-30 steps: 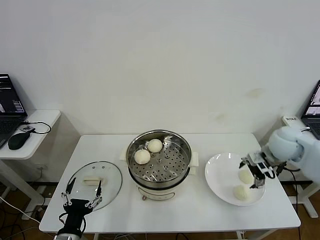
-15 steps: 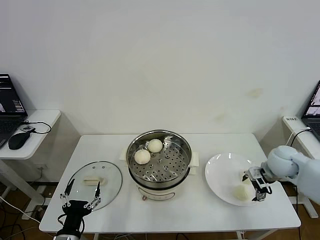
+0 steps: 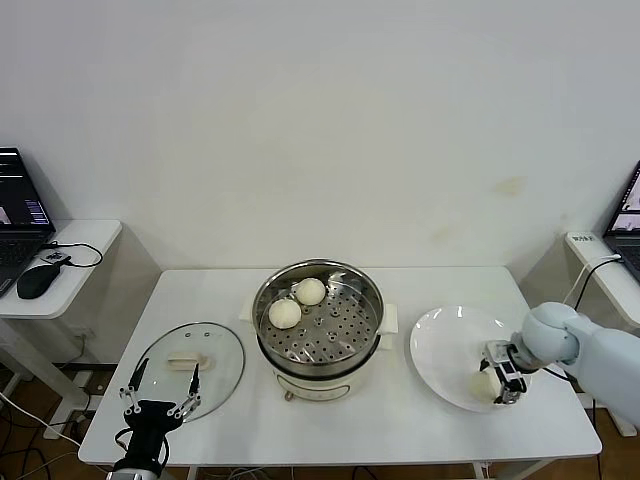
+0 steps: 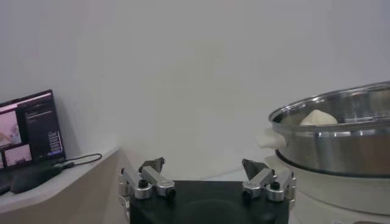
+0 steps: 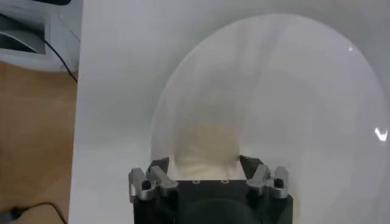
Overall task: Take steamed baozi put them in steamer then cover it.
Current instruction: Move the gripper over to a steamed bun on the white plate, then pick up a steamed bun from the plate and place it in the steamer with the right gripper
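The steel steamer (image 3: 320,318) stands mid-table with two baozi (image 3: 310,291) (image 3: 285,313) on its perforated tray. A third baozi (image 3: 483,386) lies on the white plate (image 3: 440,345) at the right; no fourth one shows. My right gripper (image 3: 497,384) is low over the plate, open, with a finger on each side of that baozi (image 5: 206,143). The glass cover (image 3: 190,360) lies flat on the table at the left. My left gripper (image 3: 160,405) is open and empty at the table's front left edge, by the cover. The left wrist view shows the steamer (image 4: 341,131) side-on.
A side table at the far left holds a laptop (image 3: 20,215) and a mouse (image 3: 36,283). Another laptop (image 3: 628,215) sits at the far right. The wall rises just behind the table.
My right gripper has moved toward the table's front and dropped onto the plate, now straddling the front baozi. The second bun seen on the plate before no longer shows. The left arm has not moved.
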Controlling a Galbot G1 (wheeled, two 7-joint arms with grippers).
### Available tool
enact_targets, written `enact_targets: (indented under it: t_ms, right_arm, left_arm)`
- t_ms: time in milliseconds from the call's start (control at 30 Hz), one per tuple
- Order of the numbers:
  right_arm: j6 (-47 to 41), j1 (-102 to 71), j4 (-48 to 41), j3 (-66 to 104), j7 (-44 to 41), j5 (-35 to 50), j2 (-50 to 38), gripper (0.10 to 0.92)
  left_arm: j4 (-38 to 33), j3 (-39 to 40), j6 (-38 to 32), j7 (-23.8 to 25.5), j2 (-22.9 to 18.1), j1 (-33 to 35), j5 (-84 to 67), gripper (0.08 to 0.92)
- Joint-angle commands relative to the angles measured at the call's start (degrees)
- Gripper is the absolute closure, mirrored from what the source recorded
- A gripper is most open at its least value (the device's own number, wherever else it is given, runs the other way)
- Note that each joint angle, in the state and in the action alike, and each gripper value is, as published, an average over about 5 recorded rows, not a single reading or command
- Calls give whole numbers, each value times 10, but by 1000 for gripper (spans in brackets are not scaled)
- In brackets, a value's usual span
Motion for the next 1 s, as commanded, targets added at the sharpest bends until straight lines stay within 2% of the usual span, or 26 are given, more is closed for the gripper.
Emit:
enact_targets:
  t_ms: [33, 233, 600, 767, 1000]
  right_arm:
    - [-4, 2, -8, 9, -3, 3, 6, 399]
    - [-4, 57, -5, 5, -17, 29, 1, 425]
    - [-10, 267, -4, -42, -41, 126, 13, 431]
    - [-13, 383, -11, -106, -42, 166, 60, 431]
    - [-13, 492, -7, -192, -26, 203, 177, 431]
  left_arm:
    - [-1, 0, 0, 0, 0, 0, 0, 177]
    - [-4, 0, 0, -1, 0, -1, -1, 177]
    - [-8, -2, -1, 0, 5, -3, -5, 177]
    - [-12, -3, 0, 0, 8, -3, -6, 177]
    - [-15, -6, 0, 0, 7, -2, -7, 177]
